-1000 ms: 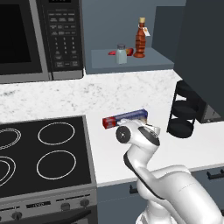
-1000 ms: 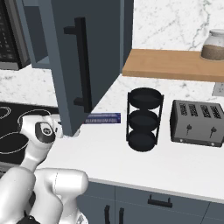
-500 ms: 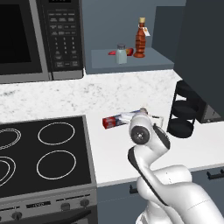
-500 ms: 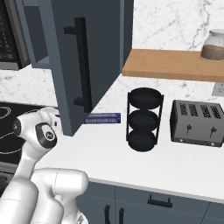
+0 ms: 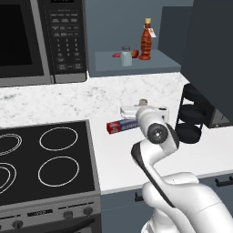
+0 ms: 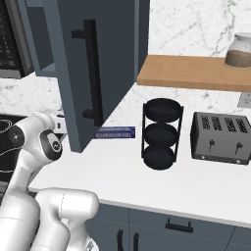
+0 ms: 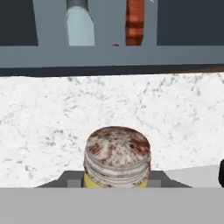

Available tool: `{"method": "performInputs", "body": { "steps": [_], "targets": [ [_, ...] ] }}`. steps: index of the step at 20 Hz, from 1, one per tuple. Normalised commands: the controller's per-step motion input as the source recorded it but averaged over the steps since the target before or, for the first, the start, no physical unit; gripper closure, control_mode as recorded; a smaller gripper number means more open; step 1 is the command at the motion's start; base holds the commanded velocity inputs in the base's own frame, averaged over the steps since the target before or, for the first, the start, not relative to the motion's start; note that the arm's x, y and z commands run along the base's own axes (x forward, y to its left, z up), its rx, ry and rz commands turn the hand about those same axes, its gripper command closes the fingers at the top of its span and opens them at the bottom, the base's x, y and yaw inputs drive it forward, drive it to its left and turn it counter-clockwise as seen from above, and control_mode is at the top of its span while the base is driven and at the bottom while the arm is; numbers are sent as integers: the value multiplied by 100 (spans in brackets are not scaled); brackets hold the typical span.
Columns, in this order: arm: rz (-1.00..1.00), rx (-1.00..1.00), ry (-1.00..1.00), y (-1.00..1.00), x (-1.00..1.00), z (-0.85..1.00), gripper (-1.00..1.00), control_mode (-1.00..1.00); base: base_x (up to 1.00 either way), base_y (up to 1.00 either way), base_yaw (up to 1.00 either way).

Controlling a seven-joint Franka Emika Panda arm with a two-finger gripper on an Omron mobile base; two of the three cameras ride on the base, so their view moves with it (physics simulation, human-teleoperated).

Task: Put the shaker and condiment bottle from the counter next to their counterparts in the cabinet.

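The small yellow shaker (image 7: 117, 158) with its speckled pinkish-brown top sits right at the base of the hand view, with my gripper (image 5: 143, 107) shut on it above the white counter (image 5: 104, 98). Its top (image 5: 143, 102) peeks over the hand in the left base view. The red-brown ribbed condiment bottle (image 5: 145, 40) stands on the dark blue-grey cabinet shelf (image 5: 136, 68), to the right of the pale shaker with grey cap (image 5: 126, 56) and the small red-orange item (image 5: 134, 53). Straight ahead in the hand view are the pale shaker (image 7: 80, 25) and the bottle (image 7: 134, 22).
A blue-and-red box (image 5: 119, 126) lies on the counter beside my arm. A black three-tier rack (image 6: 162, 135) and a toaster (image 6: 223, 138) stand to the right. The open cabinet door (image 6: 88, 68) hangs close to the arm. The microwave (image 5: 41, 41) and stove (image 5: 45, 154) are on the left.
The arm has swung round and its hand has come up and pushed toward the back wall. The shaker's top now shows above the hand.
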Motion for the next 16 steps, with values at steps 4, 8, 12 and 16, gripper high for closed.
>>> {"method": "performInputs", "body": {
  "steps": [4,8,12,16],
  "targets": [
    [14,0,-9,22,-9,81,100,-100,0,0,0],
    [13,0,-10,13,-32,80,100,-100,0,0,0],
    [7,0,-7,8,-43,79,100,-100,0,0,0],
    [3,0,-6,3,-56,76,100,-100,0,0,0]
  ]
}}
